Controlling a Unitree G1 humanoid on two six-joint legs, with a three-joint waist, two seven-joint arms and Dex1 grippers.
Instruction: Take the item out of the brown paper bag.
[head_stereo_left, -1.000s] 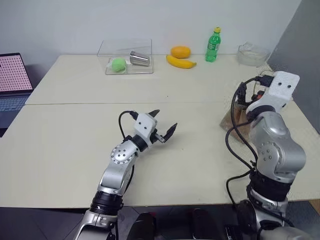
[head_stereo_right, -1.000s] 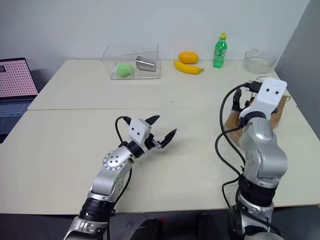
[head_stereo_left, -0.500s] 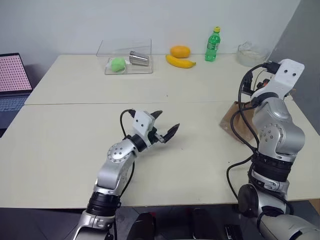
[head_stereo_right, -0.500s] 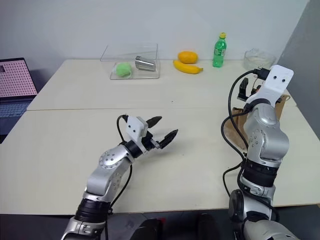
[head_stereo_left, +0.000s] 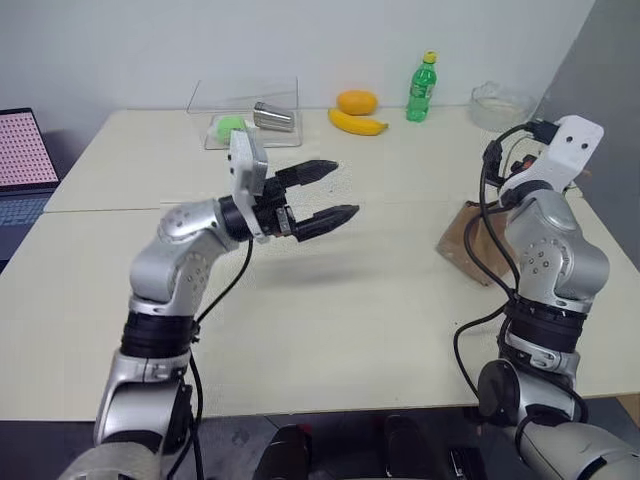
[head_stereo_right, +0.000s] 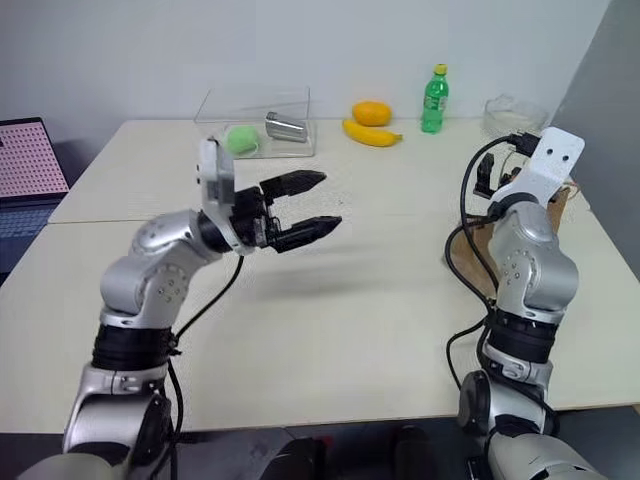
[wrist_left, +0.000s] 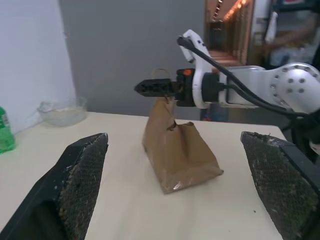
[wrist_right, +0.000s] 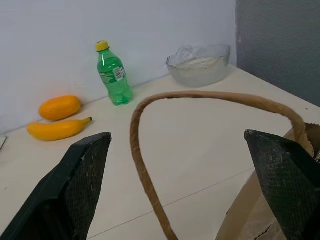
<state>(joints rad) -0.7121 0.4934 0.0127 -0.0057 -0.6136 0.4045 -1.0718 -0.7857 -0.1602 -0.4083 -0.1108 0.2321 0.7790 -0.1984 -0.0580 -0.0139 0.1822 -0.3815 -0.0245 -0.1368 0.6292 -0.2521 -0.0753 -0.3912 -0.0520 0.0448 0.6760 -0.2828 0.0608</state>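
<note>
R gripper (wrist_left: 156, 87) open above brown paper bag (wrist_left: 179, 152); L gripper (head_stereo_left: 322, 192) open.

Along the counter's (head_stereo_left: 330, 320) far edge: a clear plastic box (head_stereo_left: 245, 110) holding a green ball (head_stereo_left: 229, 126) and a metal can (head_stereo_left: 272, 117) on its side; then an orange fruit (head_stereo_left: 357, 102) just behind a banana (head_stereo_left: 358, 123); a green bottle (head_stereo_left: 422, 88) upright; a clear bowl (head_stereo_left: 498, 104) toward the right corner. At far left, an open laptop (head_stereo_left: 22, 160).

The crumpled tan-brown paper bag (head_stereo_left: 470, 240) near the table's right edge is largely hidden behind the right arm; its contents cannot be seen.
</note>
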